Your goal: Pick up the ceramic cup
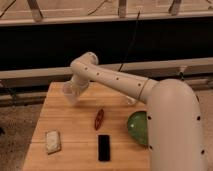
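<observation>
The ceramic cup (68, 94) is small and pale and sits at the far left of the wooden table (75, 125), near its back edge. My gripper (73, 89) is right at the cup, reaching to it from above and the right. The white arm runs from the lower right across the table to it. The gripper hides part of the cup, and I cannot tell whether the cup rests on the table or is held.
A green bowl (137, 128) sits at the right edge, partly behind my arm. A reddish-brown oblong item (99, 119) lies mid-table, a black phone (104, 147) in front of it, and a pale packet (52, 141) at front left. A dark wall and rails stand behind.
</observation>
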You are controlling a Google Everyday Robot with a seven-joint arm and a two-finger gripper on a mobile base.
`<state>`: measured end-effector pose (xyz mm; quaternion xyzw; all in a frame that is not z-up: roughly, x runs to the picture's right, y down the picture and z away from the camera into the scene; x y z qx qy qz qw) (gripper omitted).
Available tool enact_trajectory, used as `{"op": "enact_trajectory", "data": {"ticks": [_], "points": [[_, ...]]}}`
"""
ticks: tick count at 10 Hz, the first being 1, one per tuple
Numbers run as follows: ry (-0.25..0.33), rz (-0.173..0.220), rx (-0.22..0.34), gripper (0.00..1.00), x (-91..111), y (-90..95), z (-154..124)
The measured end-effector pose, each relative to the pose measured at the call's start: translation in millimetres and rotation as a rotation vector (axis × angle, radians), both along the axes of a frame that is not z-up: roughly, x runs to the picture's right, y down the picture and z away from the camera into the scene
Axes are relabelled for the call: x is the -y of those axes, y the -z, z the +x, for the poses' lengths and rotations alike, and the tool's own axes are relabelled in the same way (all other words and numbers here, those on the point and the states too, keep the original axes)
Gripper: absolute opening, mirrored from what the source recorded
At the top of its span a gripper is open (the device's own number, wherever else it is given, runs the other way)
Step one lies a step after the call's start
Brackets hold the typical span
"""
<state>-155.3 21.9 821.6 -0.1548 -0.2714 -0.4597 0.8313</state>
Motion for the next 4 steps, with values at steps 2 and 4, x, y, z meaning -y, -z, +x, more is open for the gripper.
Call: {"op": "enact_trajectory", "data": {"ticks": [2,4], "points": [[0.001,0.000,-0.002,0.00,7.7,6.6,6.3],[0.008,0.001,-0.004,0.00,14.0,12.3,10.1]]}}
